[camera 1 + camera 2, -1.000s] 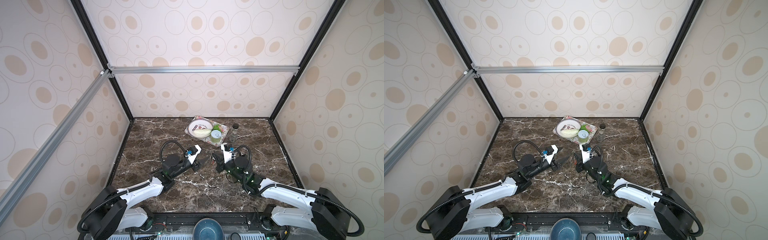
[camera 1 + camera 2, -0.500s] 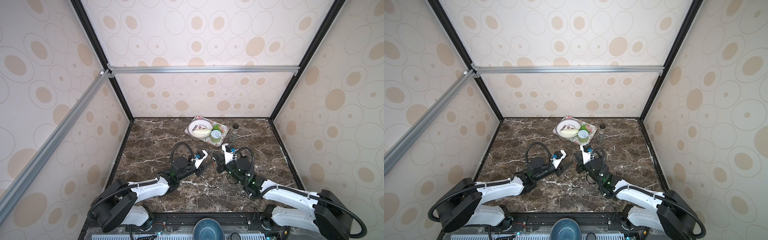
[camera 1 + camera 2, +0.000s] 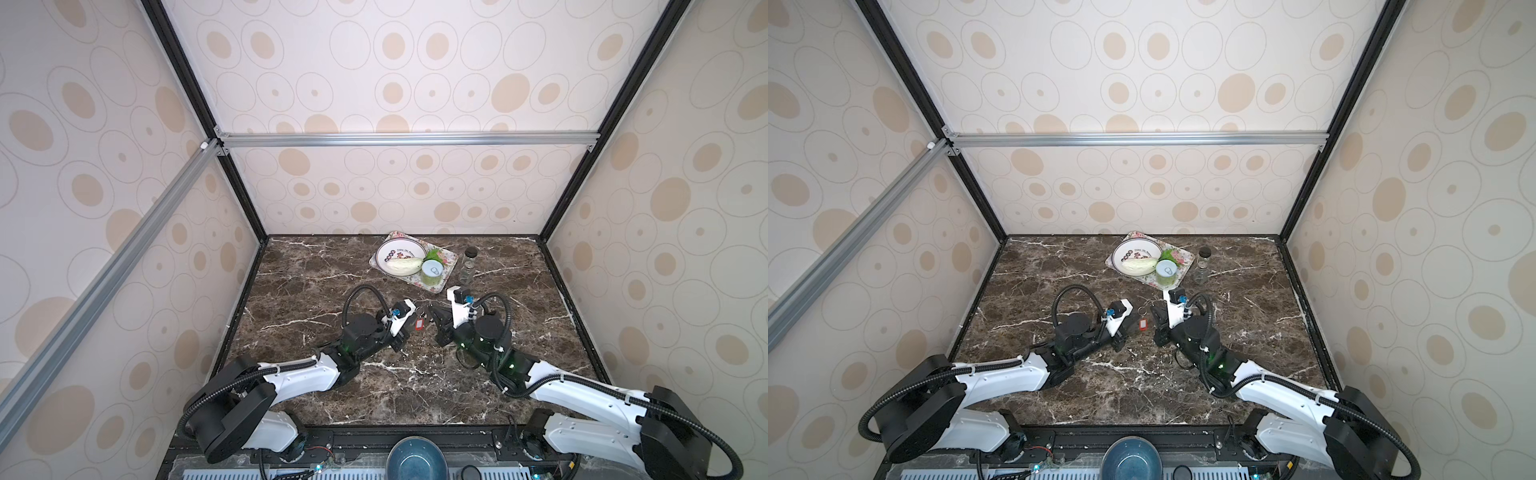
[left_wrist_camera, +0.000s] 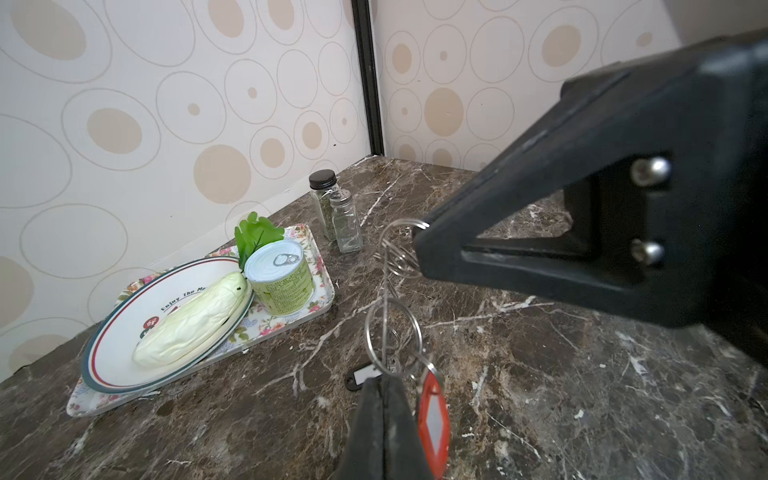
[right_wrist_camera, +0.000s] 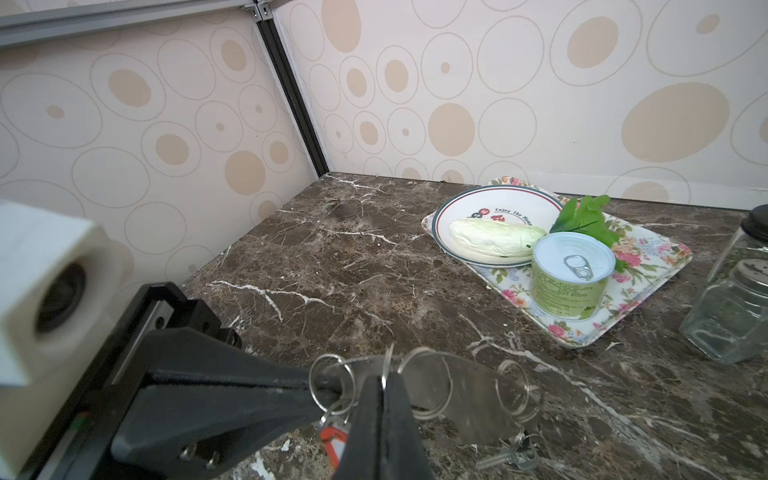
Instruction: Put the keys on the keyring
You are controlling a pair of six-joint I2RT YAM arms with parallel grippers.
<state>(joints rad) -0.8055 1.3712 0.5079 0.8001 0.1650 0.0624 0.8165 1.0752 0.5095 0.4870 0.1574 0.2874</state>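
Our left hand (image 4: 383, 384) is fully closed, its fingers pinching the wire loop of the red key (image 4: 433, 415), whose tag hangs just beside them. Our right hand (image 5: 384, 384) is closed as well. Its fingers are pressed together at the rim of the keyring (image 5: 465, 399), where another loop stands up between them. The two hands meet tip to tip near the middle of the tabletop (image 3: 291, 291). The keyring is held between them, well above the marble, with several loops strung along its rim. The black key (image 4: 360, 377) lies flat on the tabletop just beyond the left fingertips; we cannot tell whether it is linked to anything.

We judge that we are threading the red key, with both parts gripped and brought together. Whether its loop already passes through a rim hole is too small to tell. The next move calls for the right hand to hold the keyring steady. The left hand then works the loop's split end into a hole and turns it round, in small, well-aligned motions. The black key would follow.
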